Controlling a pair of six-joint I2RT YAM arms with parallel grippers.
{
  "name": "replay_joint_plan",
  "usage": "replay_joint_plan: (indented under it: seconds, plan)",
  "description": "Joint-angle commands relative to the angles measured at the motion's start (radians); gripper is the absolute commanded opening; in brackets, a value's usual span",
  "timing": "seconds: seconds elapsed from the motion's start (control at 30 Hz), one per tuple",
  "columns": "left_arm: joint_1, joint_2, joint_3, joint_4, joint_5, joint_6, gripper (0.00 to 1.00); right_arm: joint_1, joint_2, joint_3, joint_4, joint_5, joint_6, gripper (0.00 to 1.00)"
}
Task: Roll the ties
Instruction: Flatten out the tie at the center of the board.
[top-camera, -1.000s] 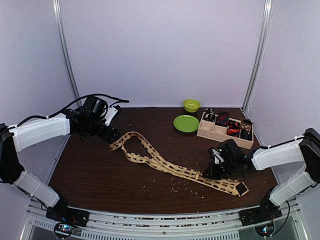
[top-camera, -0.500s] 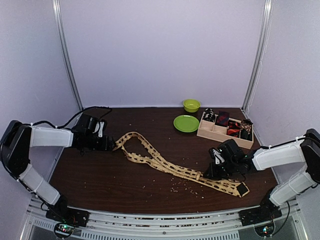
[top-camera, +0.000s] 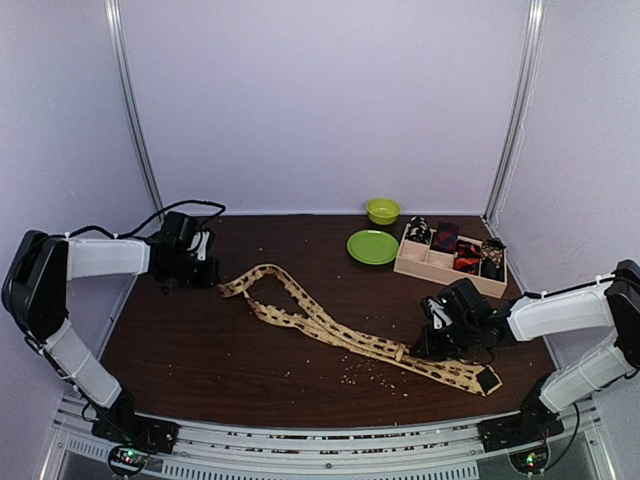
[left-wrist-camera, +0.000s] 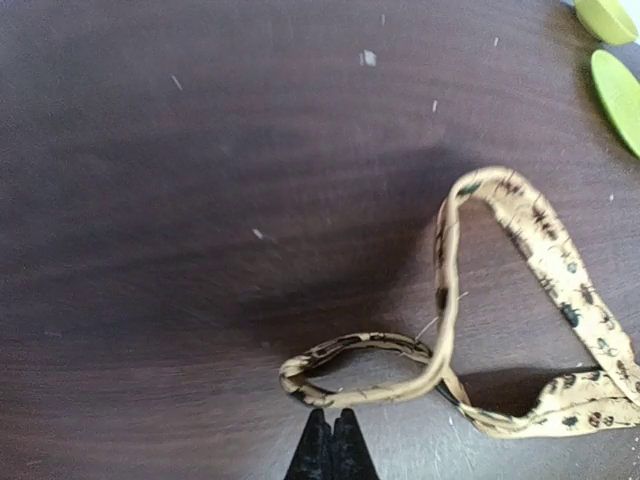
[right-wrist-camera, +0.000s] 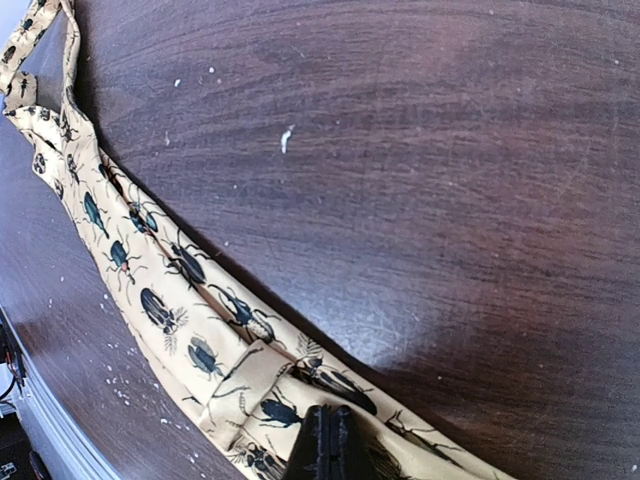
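A long tan tie (top-camera: 330, 330) with dark beetle prints lies slantwise across the brown table. Its far end curls into a loop (left-wrist-camera: 350, 343) just ahead of my left gripper (left-wrist-camera: 332, 425), which is shut, holds nothing and is apart from the cloth. In the top view the left gripper (top-camera: 213, 274) sits left of that end. My right gripper (right-wrist-camera: 328, 420) is shut, its tips pressed onto a fold of the tie (right-wrist-camera: 160, 270) near the wide end (top-camera: 420, 348). Several rolled ties (top-camera: 455, 245) lie in the tray.
A wooden compartment tray (top-camera: 440, 274) stands at the back right. Beside it are a green plate (top-camera: 372, 246) and a green bowl (top-camera: 382, 210); both show at the right edge of the left wrist view (left-wrist-camera: 620, 95). Crumbs dot the table near the tie.
My left arm came down toward the tie's far end, then drew back a little to the left, and its jaws went from open to shut on nothing. The right arm and the tie stayed put.
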Motion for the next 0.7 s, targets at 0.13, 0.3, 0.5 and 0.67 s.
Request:
replay_joint_plan:
  seconds: [0.13, 0.3, 0.5, 0.67]
  plan:
    - [0.01, -0.167, 0.305, -0.56, -0.336, 0.26, 0.0, -0.015, 0.009, -0.046, -0.166, 0.06, -0.024, 0.0]
    - [0.019, -0.211, 0.234, -0.429, -0.064, 0.267, 0.3, -0.019, 0.01, -0.048, -0.165, 0.052, -0.024, 0.0]
    - [0.021, -0.189, -0.036, 0.022, 0.087, 0.112, 0.4, -0.024, 0.008, -0.05, -0.16, 0.048, -0.019, 0.0]
    - [0.023, -0.074, -0.116, 0.204, 0.098, 0.049, 0.44, -0.025, 0.0, -0.048, -0.167, 0.049, -0.021, 0.0]
